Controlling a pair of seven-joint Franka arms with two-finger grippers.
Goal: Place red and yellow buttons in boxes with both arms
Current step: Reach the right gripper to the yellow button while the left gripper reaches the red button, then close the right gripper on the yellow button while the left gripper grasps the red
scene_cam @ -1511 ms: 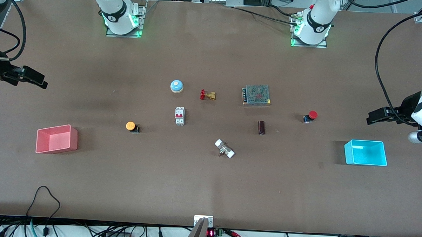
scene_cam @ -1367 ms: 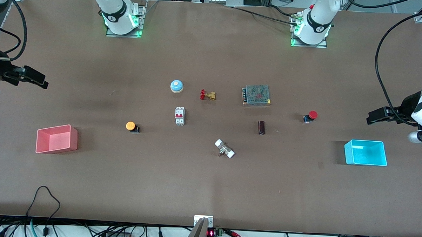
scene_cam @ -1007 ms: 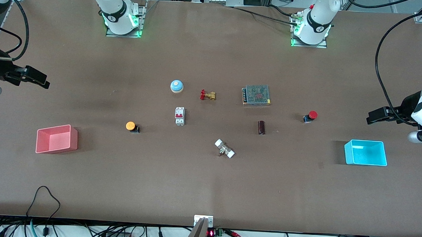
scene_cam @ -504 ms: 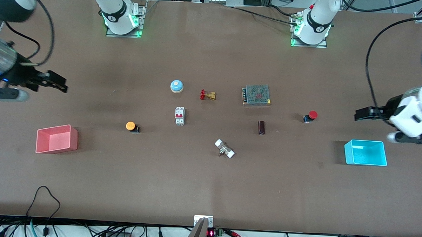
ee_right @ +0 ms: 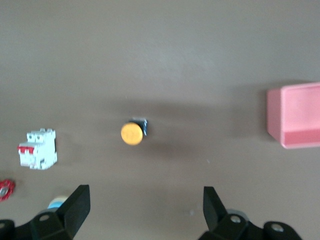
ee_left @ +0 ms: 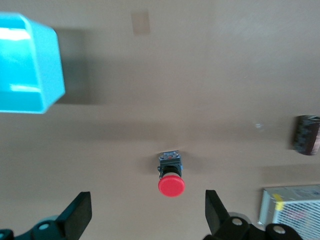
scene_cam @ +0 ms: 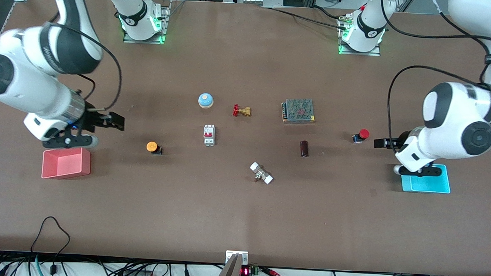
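The red button lies on the table toward the left arm's end. In the left wrist view it lies ahead of my open, empty left gripper. My left gripper hangs over the table between the red button and the cyan box, which the arm partly hides. The cyan box also shows in the left wrist view. The yellow button sits toward the right arm's end. My right gripper is open and empty, over the table between the pink box and that button. The pink box also shows in the right wrist view.
Mid-table stand a blue dome bell, a brass valve with red handle, a white circuit breaker, a mesh-topped power supply, a dark cylinder and a white-ended fitting.
Both arms have swung in from the table's ends, each gripper moving toward its button. The left arm now covers part of the cyan box. The objects have not moved.
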